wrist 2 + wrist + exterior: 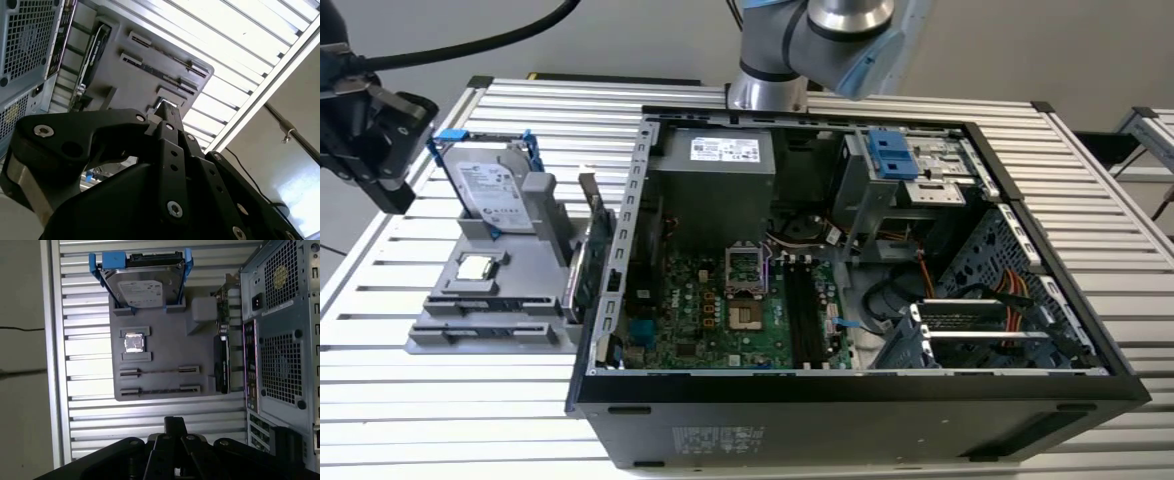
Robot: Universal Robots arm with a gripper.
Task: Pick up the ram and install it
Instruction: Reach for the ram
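First wrist view gives us the gripper (175,422) from behind: its jaws stand together, fingertip against fingertip, with nothing we can see between them, and they touch none of the parts; the second wrist view agrees. In the exterior view it hangs above the slatted table (440,400) at the exterior view's left, near the silver drive (494,190) in its blue frame yet apart from it, and close to the table's edge.

The drive stands tilted at one end of a gray fixture (165,350); a small square chip (134,342) lies in its pocket mid-fixture; two long slots (160,389) with end clips come after it, each crossed by a thin dark line. Whether either line is the ram seen on edge we cannot tell; nor can we tell whether it sits in the dark memory slots (798,310) on the motherboard (700,315). A graphics card (222,362) stands on edge along the fixture's side, just beside the wall of the open computer case (854,395), with only a narrow gap between them; bare slats lie around the fixture on its other sides.
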